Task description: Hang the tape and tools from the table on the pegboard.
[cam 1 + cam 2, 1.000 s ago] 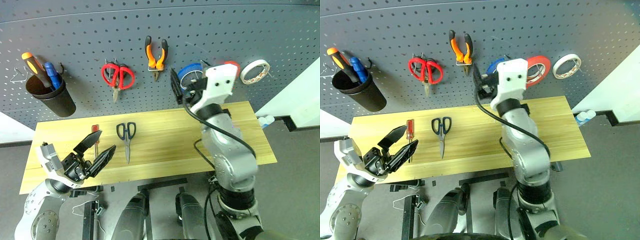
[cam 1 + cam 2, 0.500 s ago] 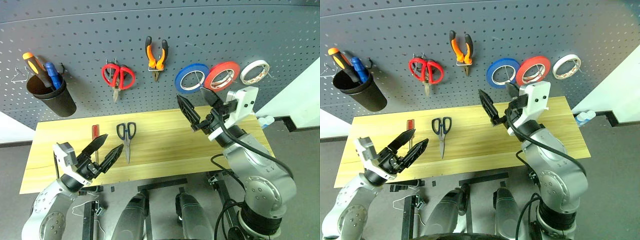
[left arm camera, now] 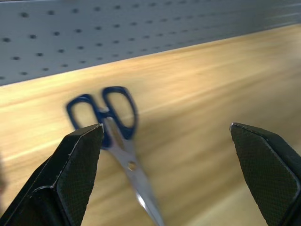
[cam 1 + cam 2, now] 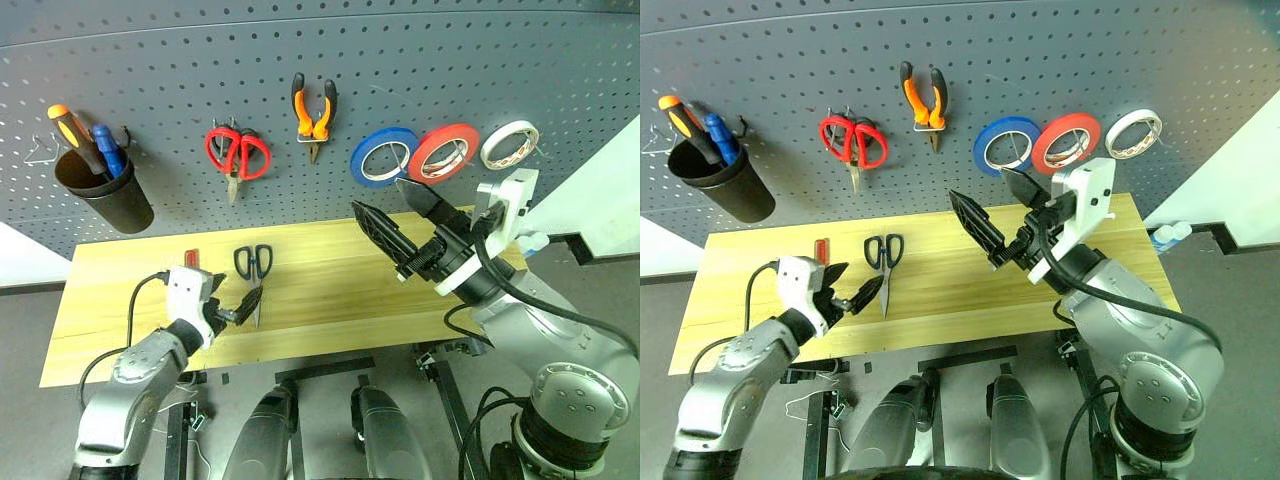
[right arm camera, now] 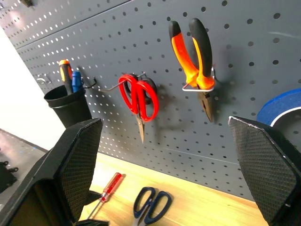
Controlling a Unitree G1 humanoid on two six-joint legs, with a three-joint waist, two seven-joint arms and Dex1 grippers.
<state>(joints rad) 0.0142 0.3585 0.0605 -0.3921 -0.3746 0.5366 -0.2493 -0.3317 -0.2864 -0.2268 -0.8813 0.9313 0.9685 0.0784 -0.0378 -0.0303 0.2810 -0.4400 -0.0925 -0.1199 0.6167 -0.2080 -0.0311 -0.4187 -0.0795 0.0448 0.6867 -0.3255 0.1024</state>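
1. The bench is light yellowish wood with lengthwise grain and a smooth, slightly shiny finish.
2. The pegboard looks like matt dark grey sheet with rows of small holes.
3. The black-handled scissors have bright steel blades and smooth plastic handles.
4. The pliers have glossy orange-and-black grips.
5. The left fingers are matt black with a fine cross-hatched texture.
6. The cup is matt black plastic.

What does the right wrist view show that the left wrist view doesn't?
Right wrist view alone: orange pliers and red scissors hanging on hooks, a black cup of screwdrivers, part of the blue tape, and the red screwdriver lying on the table. Left wrist view alone: nothing extra. Both: pegboard, table and black scissors, each seen between an open hand's fingers.
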